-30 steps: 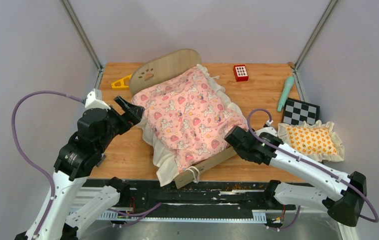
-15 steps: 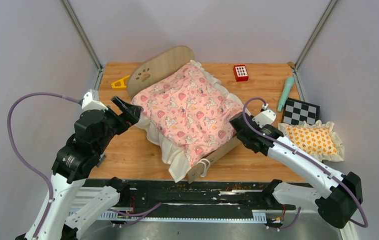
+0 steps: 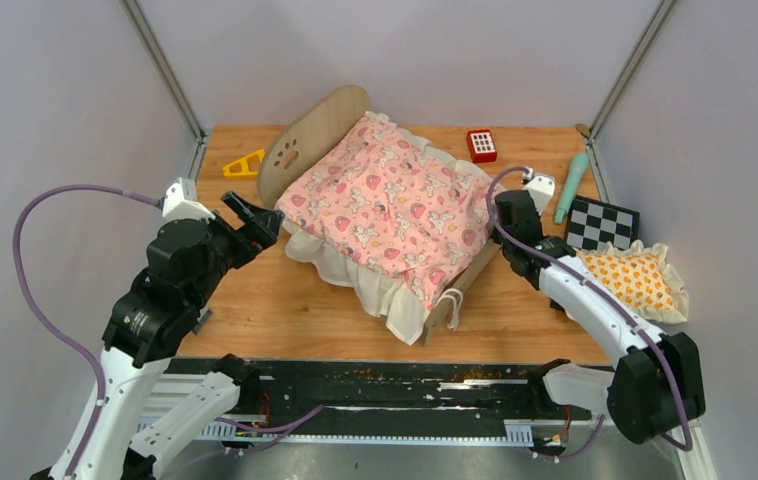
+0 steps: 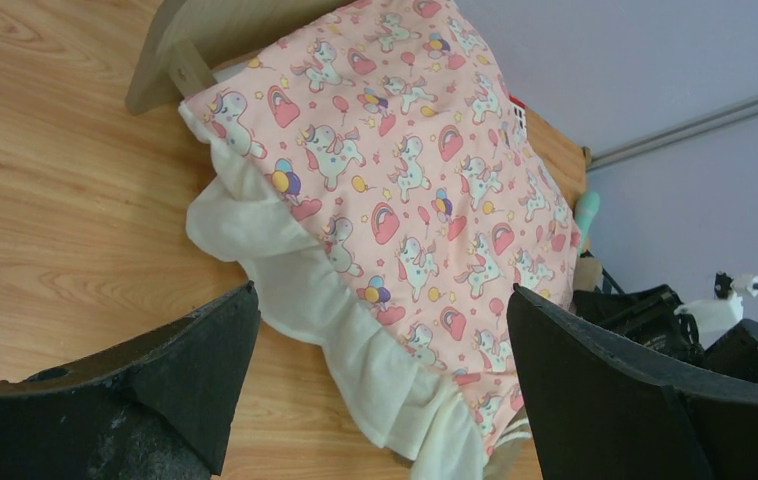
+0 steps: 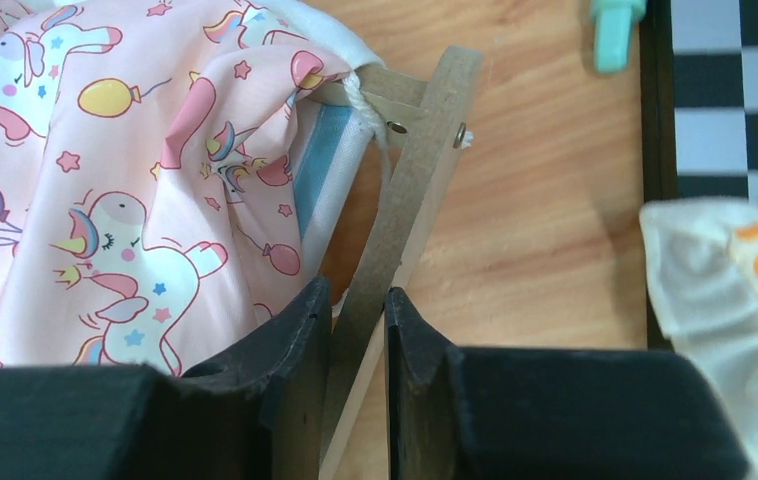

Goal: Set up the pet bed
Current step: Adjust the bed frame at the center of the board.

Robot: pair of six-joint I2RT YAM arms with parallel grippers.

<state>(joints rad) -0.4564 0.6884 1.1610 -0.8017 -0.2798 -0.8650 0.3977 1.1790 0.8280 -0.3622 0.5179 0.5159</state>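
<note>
The pet bed [image 3: 385, 205] lies slanted across the middle of the wooden table, its paw-print headboard [image 3: 310, 140] at the far left and its footboard [image 3: 467, 283] at the near right. A pink unicorn quilt [image 4: 405, 170] covers it, and a strip of blue-striped mattress [image 5: 320, 170] shows under the quilt edge. My right gripper [image 5: 357, 295] is shut on the thin wooden footboard [image 5: 415, 190]; in the top view that gripper [image 3: 493, 248] sits at the bed's right corner. My left gripper [image 3: 255, 215] stands open just left of the bed, touching nothing, and the quilt's cream ruffle [image 4: 355, 340] shows between its fingers.
An orange-patterned frilled pillow [image 3: 625, 280] lies at the right edge, beside a checkerboard tile [image 3: 602, 222]. A teal tool [image 3: 571, 185] and a red block [image 3: 482, 145] sit at the back right. A yellow piece [image 3: 243, 165] lies back left. Grey walls enclose the table.
The bed has turned counterclockwise: its foot end swung right and away from the near edge, carried by my right gripper, which closed further on the footboard. The left arm stayed put.
</note>
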